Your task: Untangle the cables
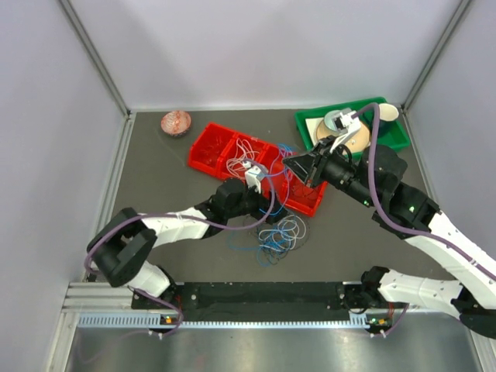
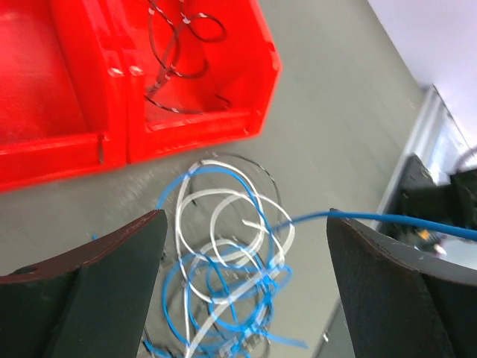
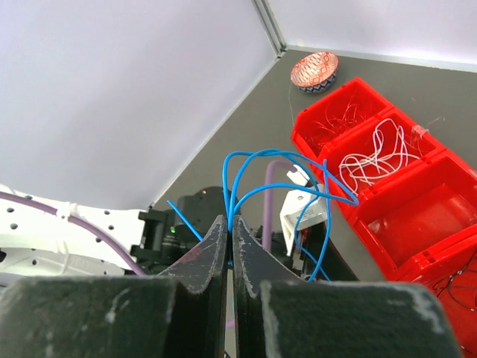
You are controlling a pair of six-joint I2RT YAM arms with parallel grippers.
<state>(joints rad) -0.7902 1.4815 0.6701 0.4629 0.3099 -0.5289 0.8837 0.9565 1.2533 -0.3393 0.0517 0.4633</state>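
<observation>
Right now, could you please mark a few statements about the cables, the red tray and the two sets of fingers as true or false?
1. The right fingers are shut on a blue cable. True.
2. The left fingers are clamped on a white cable. False: they are open, above a blue and white tangle.
3. One compartment of the red tray holds white cables. True.
4. Every cable lies inside the tray. False: the tangle lies on the table, beside the tray.
</observation>
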